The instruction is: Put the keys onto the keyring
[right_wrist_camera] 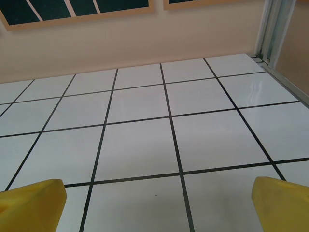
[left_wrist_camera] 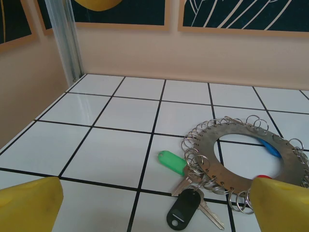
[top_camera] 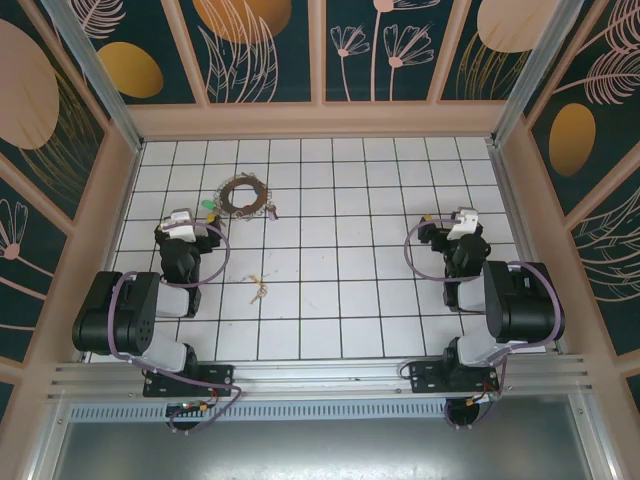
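The keyring [left_wrist_camera: 251, 155] is a flat metal ring fringed with several small wire loops; it lies on the white tiles, at back left in the top view [top_camera: 243, 193]. Against its near-left edge lie a green-headed key [left_wrist_camera: 171, 162] and a black-headed key [left_wrist_camera: 182, 210]. A blue head [left_wrist_camera: 268, 147] and a red one [left_wrist_camera: 263, 177] peek out at its right side. A small yellowish key [top_camera: 258, 287] lies loose in the middle of the floor. My left gripper [left_wrist_camera: 154, 210] is open just short of the keyring, also seen from above [top_camera: 183, 218]. My right gripper [right_wrist_camera: 157, 205] is open over bare tiles at the right [top_camera: 462, 220].
Peach walls box in the tiled floor [top_camera: 340, 250] on three sides, with an aluminium post [left_wrist_camera: 67, 43] in the back-left corner. The loose yellowish key lies between the two arms, nearer the left one.
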`<move>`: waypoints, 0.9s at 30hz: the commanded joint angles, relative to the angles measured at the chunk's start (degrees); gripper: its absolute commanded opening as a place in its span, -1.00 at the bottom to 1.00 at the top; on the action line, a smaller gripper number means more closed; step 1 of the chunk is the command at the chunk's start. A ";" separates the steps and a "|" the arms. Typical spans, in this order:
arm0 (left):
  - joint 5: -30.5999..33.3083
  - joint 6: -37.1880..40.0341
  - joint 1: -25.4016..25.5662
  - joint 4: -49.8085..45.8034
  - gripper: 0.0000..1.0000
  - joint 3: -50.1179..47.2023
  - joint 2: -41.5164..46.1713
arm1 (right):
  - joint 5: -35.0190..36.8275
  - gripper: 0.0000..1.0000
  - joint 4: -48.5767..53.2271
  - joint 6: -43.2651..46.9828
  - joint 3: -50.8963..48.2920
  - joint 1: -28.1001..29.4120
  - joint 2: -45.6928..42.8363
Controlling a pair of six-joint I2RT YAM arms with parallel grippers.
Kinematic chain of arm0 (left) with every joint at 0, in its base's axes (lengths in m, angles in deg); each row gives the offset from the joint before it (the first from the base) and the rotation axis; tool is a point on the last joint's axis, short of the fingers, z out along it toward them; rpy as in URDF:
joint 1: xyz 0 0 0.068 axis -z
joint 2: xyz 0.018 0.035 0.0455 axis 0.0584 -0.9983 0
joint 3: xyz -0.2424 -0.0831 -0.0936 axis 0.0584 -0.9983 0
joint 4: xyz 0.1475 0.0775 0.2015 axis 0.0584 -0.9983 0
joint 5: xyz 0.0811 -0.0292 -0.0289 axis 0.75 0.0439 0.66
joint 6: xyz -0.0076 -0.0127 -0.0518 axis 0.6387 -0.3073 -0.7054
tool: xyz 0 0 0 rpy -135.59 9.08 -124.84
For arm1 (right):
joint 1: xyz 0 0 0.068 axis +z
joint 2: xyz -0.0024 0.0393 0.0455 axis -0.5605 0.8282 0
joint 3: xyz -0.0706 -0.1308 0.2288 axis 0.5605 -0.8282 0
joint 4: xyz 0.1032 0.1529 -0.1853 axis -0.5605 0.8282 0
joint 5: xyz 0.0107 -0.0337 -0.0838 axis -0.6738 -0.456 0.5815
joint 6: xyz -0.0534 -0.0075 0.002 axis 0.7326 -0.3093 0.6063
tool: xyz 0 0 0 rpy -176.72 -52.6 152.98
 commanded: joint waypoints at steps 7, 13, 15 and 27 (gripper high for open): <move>-0.56 0.18 -0.40 2.52 0.98 0.43 -0.04 | -1.08 0.98 -0.88 -1.15 0.93 -0.51 -0.06; -0.59 0.17 -0.40 2.51 0.98 0.40 -0.01 | -1.01 0.98 -0.88 -1.15 0.91 -0.58 -0.02; -0.51 0.16 -0.40 2.52 0.97 0.42 -0.02 | -1.02 0.98 -0.89 -1.16 0.89 -0.56 -0.02; 4.42 -1.74 -0.40 0.09 0.98 1.32 2.00 | -2.26 0.98 -1.81 -4.23 -1.20 -3.18 -3.44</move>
